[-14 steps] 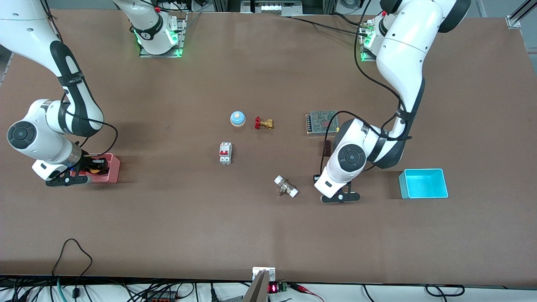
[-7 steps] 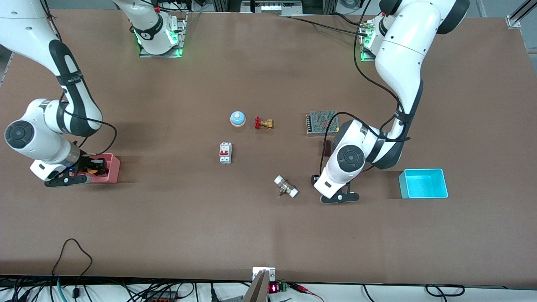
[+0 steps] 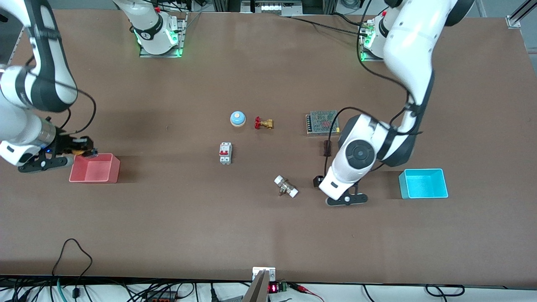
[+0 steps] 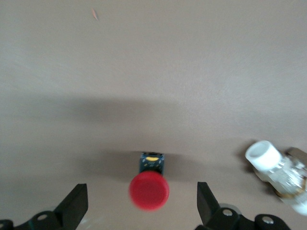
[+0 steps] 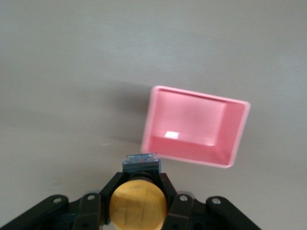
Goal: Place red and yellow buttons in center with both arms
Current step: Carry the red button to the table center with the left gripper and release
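My right gripper point(image 3: 82, 147) is shut on the yellow button point(image 3: 77, 147) and holds it in the air over the edge of the pink tray point(image 3: 94, 173) at the right arm's end of the table. In the right wrist view the orange-yellow cap point(image 5: 138, 203) fills the gripper point(image 5: 139, 179), with the tray point(image 5: 230, 143) below. The red button point(image 4: 149, 190) stands on the brown tabletop point(image 3: 251, 209); its black base point(image 3: 317, 181) shows between the fingers in the left wrist view. My left gripper point(image 4: 141, 194) hangs open over it, one finger on each side, not touching.
A white-ended brass fitting point(image 3: 286, 186) lies close to the red button and also shows in the left wrist view point(image 4: 278, 165). A blue bell point(image 3: 237, 118), a red-handled valve point(image 3: 263, 123), a circuit breaker point(image 3: 225, 152), a mesh box point(image 3: 322, 122) and a cyan tray point(image 3: 423, 183) stand around.
My right gripper has lifted the yellow button up out of the pink tray, toward the right arm's end. My left hand has risen and shifted a little over the red button.
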Available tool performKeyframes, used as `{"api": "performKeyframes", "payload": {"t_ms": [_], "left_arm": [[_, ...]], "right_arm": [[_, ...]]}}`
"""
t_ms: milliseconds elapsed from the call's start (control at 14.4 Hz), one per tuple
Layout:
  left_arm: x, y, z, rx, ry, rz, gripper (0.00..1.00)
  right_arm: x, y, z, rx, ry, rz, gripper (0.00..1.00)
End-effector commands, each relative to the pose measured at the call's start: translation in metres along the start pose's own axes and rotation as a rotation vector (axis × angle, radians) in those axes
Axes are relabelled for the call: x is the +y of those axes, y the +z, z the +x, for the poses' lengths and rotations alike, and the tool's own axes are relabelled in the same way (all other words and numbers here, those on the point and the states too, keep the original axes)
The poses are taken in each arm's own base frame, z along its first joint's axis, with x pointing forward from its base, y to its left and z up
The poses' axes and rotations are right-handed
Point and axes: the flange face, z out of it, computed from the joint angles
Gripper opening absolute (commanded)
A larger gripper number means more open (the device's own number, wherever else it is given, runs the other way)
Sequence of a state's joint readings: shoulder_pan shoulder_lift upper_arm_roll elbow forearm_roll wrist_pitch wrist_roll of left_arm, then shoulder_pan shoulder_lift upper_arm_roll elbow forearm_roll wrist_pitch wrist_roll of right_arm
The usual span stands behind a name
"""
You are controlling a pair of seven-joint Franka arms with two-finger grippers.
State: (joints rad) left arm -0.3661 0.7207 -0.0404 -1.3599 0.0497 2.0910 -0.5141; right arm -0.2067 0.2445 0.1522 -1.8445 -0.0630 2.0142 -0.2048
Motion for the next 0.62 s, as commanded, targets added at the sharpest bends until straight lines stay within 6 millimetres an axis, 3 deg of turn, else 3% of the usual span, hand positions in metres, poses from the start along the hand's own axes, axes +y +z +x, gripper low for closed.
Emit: {"api": "performKeyframes", "payload": {"t_ms": [0,138,208,415,485,554], "left_arm": [[-0.043,-0.079,0.003,0.008,0.100,0.009,1.00],[-0.076,-0.118,0.010,0.023,0.152,0.007,1.00],[-0.091,-0.135,0.012,0.031,0.175,0.008,1.00],[-0.136,-0.180,0.015,-0.030,0.304,0.020,1.00],[-0.146,-0.195,0.012,-0.073,0.305,0.030,1.00],[-0.169,-0.214,0.013,-0.106,0.287,0.034,1.00]], "right_arm": [[-0.076,0.011,0.009,-0.031,0.086,0.024,0.13],[-0.129,0.039,0.019,-0.060,0.121,0.020,0.13],[-0.146,0.053,0.024,-0.049,0.115,0.006,0.13],[-0.178,0.101,0.036,-0.031,0.110,-0.005,0.13],[-0.182,0.114,0.038,-0.031,0.107,-0.020,0.13],[-0.187,0.127,0.040,-0.027,0.106,-0.039,0.13]]}}
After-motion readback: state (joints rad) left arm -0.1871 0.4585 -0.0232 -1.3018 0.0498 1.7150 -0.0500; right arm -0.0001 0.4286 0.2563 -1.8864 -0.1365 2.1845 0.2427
